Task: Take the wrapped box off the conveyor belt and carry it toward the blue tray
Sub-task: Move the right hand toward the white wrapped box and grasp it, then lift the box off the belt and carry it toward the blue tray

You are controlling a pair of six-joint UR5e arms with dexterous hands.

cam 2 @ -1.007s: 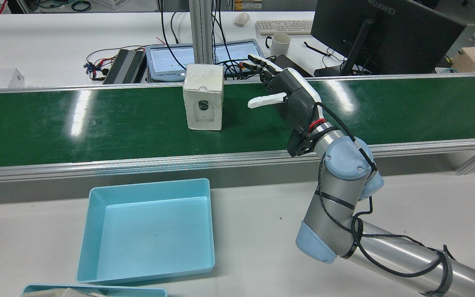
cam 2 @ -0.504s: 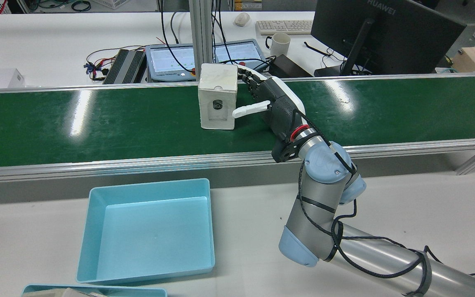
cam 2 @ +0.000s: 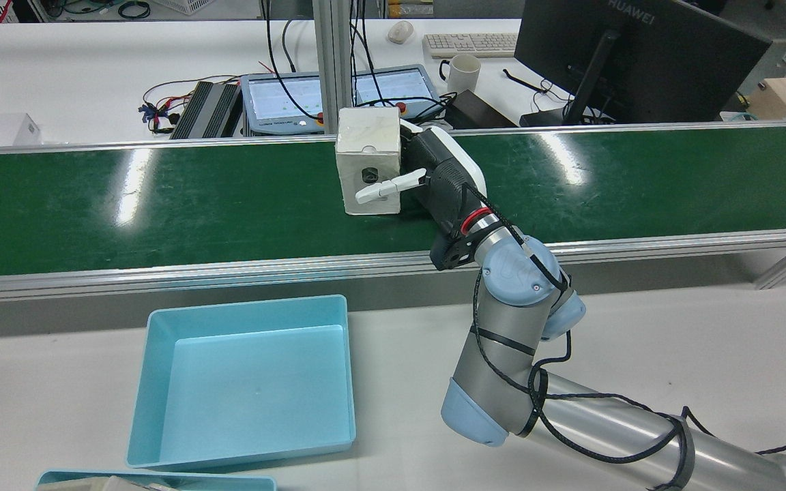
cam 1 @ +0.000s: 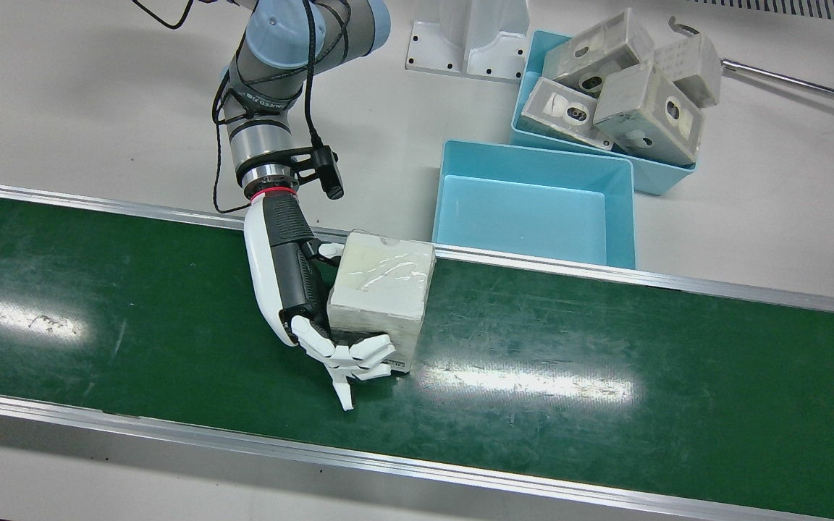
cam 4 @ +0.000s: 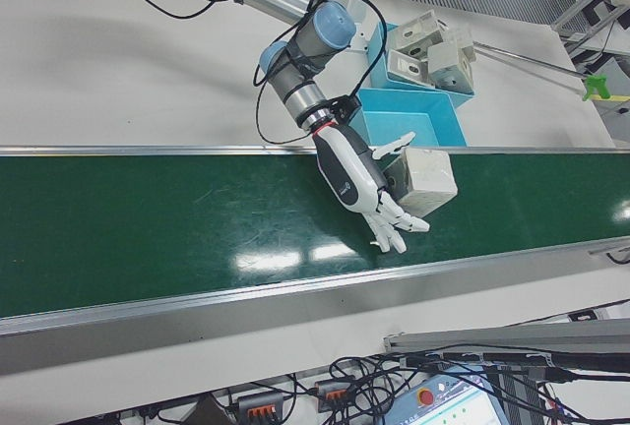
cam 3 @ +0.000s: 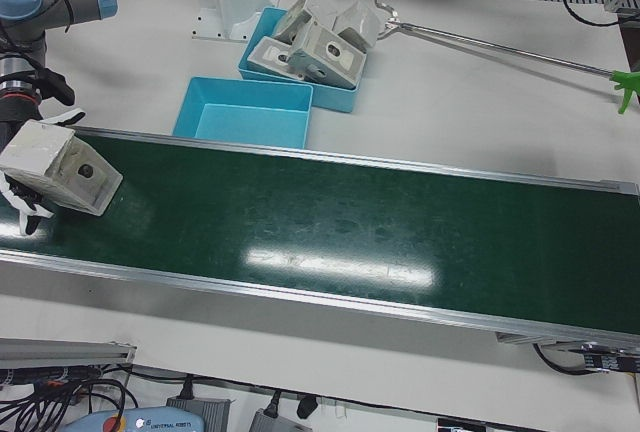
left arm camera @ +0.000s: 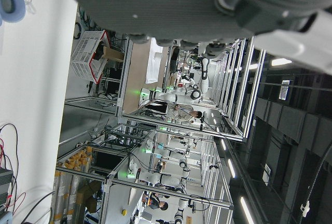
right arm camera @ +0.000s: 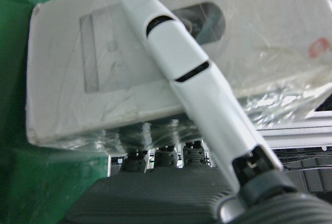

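Observation:
The wrapped box point(cam 2: 368, 146), white under clear film with a round hole in one face, stands on the green conveyor belt point(cam 2: 161, 198). My right hand point(cam 2: 437, 174) is still closing on it. The thumb point(cam 2: 383, 189) lies across the holed face, and the fingers point(cam 1: 352, 354) curl round the opposite face. The box point(cam 1: 384, 278) sits near the belt's edge closest to the blue tray point(cam 1: 533, 221), which lies empty on the white table just past the belt rail. From the hand camera the thumb point(right arm camera: 181, 73) crosses the box point(right arm camera: 93, 84). My left hand point(left arm camera: 171, 1) shows only as a dark underside.
A second blue tray point(cam 1: 649, 181) behind the first holds several wrapped boxes point(cam 1: 620, 79). The aluminium belt rail point(cam 2: 229, 269) runs between belt and tray. A monitor point(cam 2: 632, 54), mug point(cam 2: 462, 71) and tablets point(cam 2: 277, 95) stand beyond the belt. A green-tipped rod point(cam 3: 625, 82) lies far off.
The box rode the belt rightward in the rear view while my right hand swung left to meet it. The thumb and fingers are closing around the box.

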